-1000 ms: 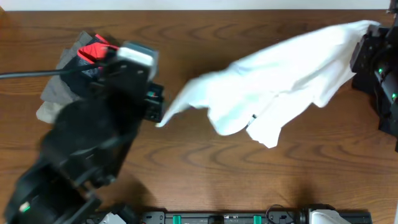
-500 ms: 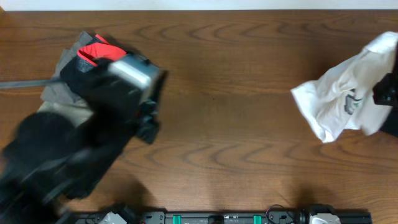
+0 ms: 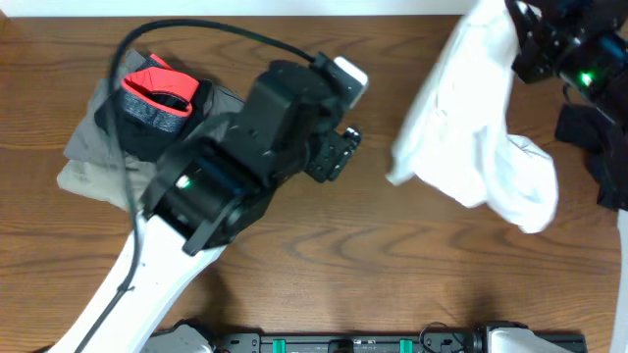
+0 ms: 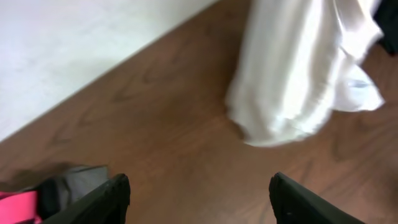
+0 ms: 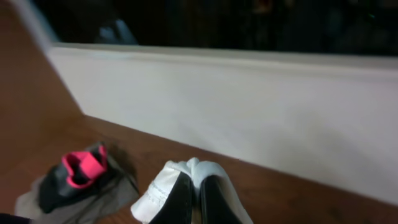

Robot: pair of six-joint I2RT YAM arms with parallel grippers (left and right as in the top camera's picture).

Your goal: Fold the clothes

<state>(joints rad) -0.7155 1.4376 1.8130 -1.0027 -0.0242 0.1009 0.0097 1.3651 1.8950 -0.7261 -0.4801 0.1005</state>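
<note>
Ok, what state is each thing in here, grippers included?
White T-shirt: unfolded, bunched, hanging from the right gripper.
Right gripper: shut on the T-shirt.
Left gripper: open, empty.
Clothes pile: grey, black and red pieces stacked together, no gripper on it.

Bare table [image 3: 392, 265] at front centre, garment pile [image 3: 88, 162] blocking far left, white T-shirt [image 3: 461, 127] apparently hanging right.

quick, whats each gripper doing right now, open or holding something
Left gripper: open, holding nothing.
Right gripper: shut on the white T-shirt.
</note>
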